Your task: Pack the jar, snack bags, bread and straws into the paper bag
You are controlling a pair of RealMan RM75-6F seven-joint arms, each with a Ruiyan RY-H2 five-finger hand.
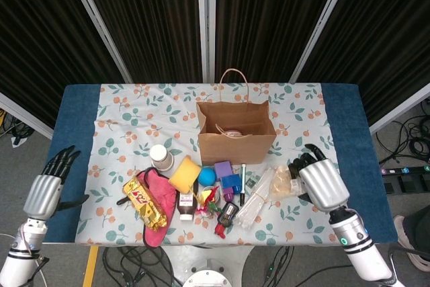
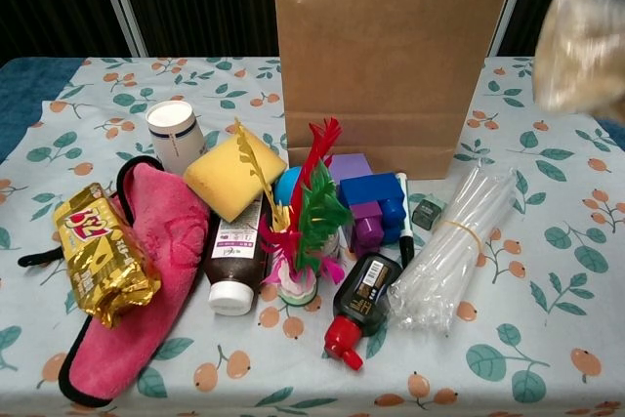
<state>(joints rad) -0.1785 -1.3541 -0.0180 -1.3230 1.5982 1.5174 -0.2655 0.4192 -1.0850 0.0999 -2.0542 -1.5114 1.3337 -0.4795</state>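
While airborne, bread [image 1: 282,183] in right hand [image 1: 321,183]

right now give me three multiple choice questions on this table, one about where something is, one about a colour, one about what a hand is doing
1. Where does the bundle of clear plastic straws lie?
A. inside the brown paper bag
B. on the tablecloth in front of the bag
C. on the pink cloth

2. What colour is the square sponge beside the white-lidded jar?
A. yellow
B. green
C. black

3. What is the right hand doing?
A. resting flat on the table
B. holding the bread in clear wrap above the table
C. gripping the bag's handle

Answers: B, the straws rest on the flowered cloth before the brown paper bag; A, the sponge is plainly yellow; B, the wrapped bread hangs lifted by the bag's right edge in the chest view.
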